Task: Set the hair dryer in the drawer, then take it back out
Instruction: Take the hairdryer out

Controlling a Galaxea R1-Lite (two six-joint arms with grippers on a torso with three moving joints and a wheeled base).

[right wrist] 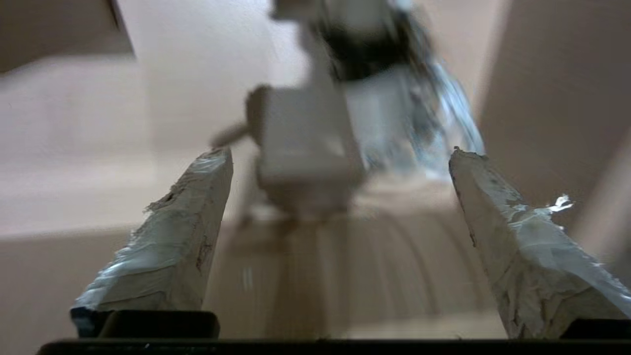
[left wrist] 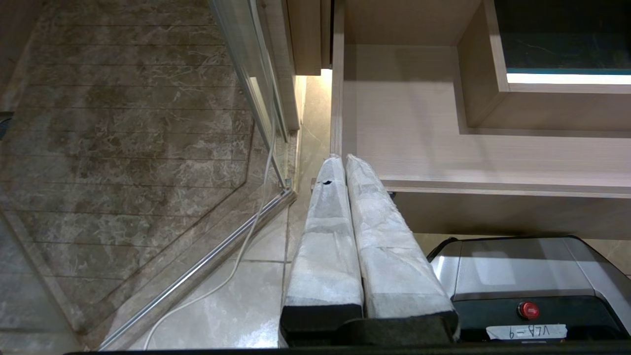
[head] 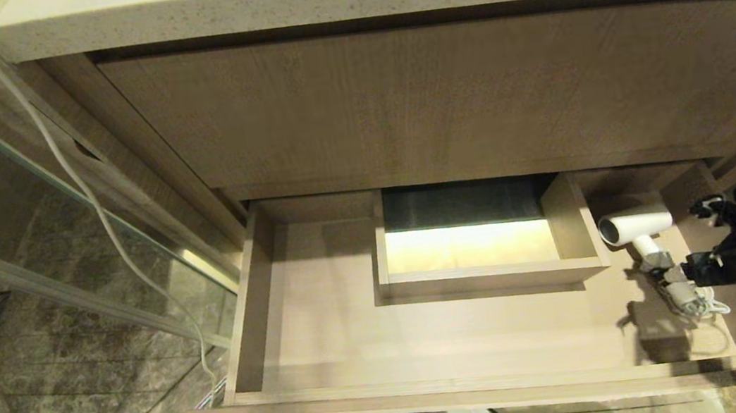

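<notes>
White hair dryer lies inside the open drawer, near its right-hand wall. The right hand, fingers spread and empty, sits beside the handle. Stowing looks done; retrieval remains.

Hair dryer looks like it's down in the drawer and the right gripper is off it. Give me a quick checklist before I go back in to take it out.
1. Drawer pulled out: ok.
2. Hair dryer inside the drawer, at its right end beside the boxed cutout: ok.
3. Right gripper open with nothing between its fingers: ok.
4. Right gripper lined up on the dryer: ok, the plug and coiled cord lie just ahead of it.
5. Handle free to grasp: cannot tell, the right wrist view is blurred and the cord lies close by.
6. Left gripper shut, parked outside the drawer's left front corner: ok.
</notes>
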